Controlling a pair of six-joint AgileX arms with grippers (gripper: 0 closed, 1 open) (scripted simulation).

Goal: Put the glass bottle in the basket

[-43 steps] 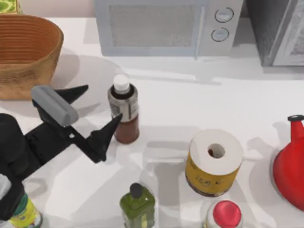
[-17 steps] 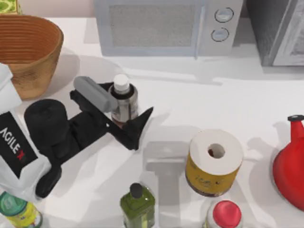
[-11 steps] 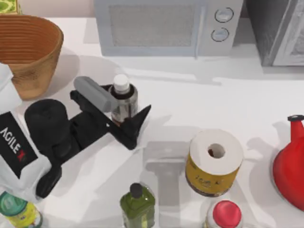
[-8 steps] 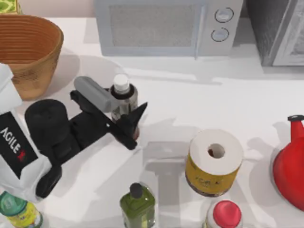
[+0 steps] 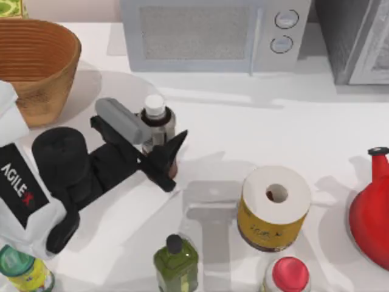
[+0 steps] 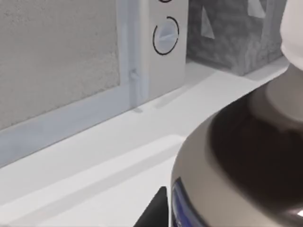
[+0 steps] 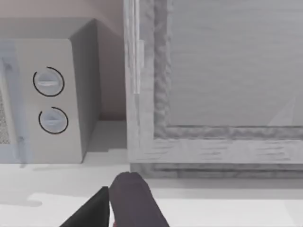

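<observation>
- Where the bench [image 5: 255, 131] meets its far-left corner, the basket [image 5: 36, 67] stands upright, tan wicker with ribbed sides, well apart from the glass bottle.
- At the front-left edge a green-capped bottle [image 5: 21, 271] pokes out beside the left arm's white link.
- Left pincer [image 5: 152, 143] sits left of centre, reaching in from the left; its two dark fingers lie one on each side of the glass bottle [image 5: 157, 121], drawn in against the label and lower body. Grip reads as closed on the bottle.
- Glass bottle stands upright on the bench, white cap up, in front of the microwave [image 5: 216, 33] and to the right of the basket.
- Left wrist view: bottle shoulder [image 6: 246, 156] looms close, one dark fingertip [image 6: 154, 213] just beside it, microwave dial behind.
- Olive-green bottle [image 5: 175, 261] with black cap stands at the front edge, near and in front of the pincer.
- Paper roll [image 5: 273, 207] with yellow wrap stands right of centre; red-capped bottle [image 5: 287, 275] just in front of it.
- Red funnel-shaped jug [image 5: 371, 210] is at the right edge.
- Grey cabinet [image 5: 355, 36] stands at the far right, beside the microwave.
- Right pincer [image 7: 118, 203]: seen in the right wrist view facing the grey cabinet; cannot tell its opening.
</observation>
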